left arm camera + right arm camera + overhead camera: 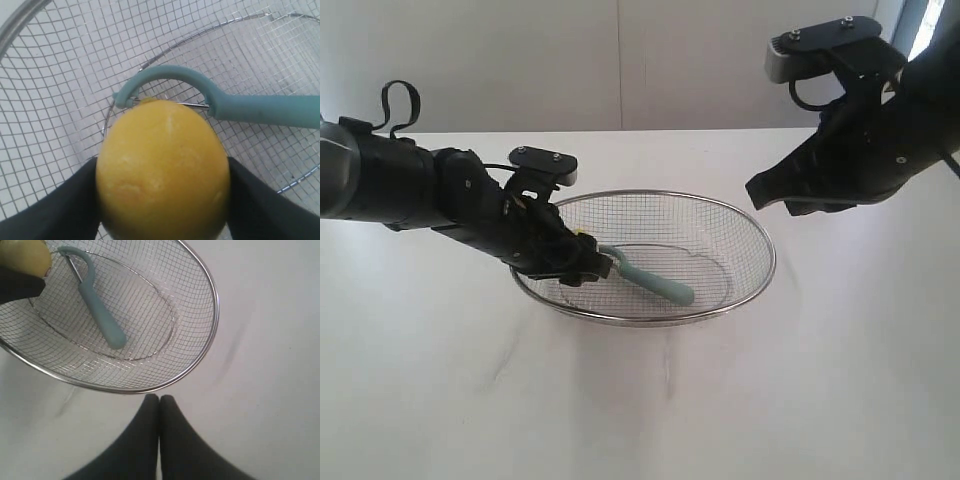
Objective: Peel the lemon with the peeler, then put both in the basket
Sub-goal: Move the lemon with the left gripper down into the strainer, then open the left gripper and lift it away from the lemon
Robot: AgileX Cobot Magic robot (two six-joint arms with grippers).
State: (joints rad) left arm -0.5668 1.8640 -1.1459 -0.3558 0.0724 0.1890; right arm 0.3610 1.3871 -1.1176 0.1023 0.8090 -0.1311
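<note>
Last step, I think: L gripper hugs the lemon low in the basket by the peeler lying inside, R gripper is pinched shut w/ nothing, so next L just lets go.

shiny metal wire-mesh basket, smooth matt plastic peeler, lemon with faintly dimpled skin, matt table.
</note>
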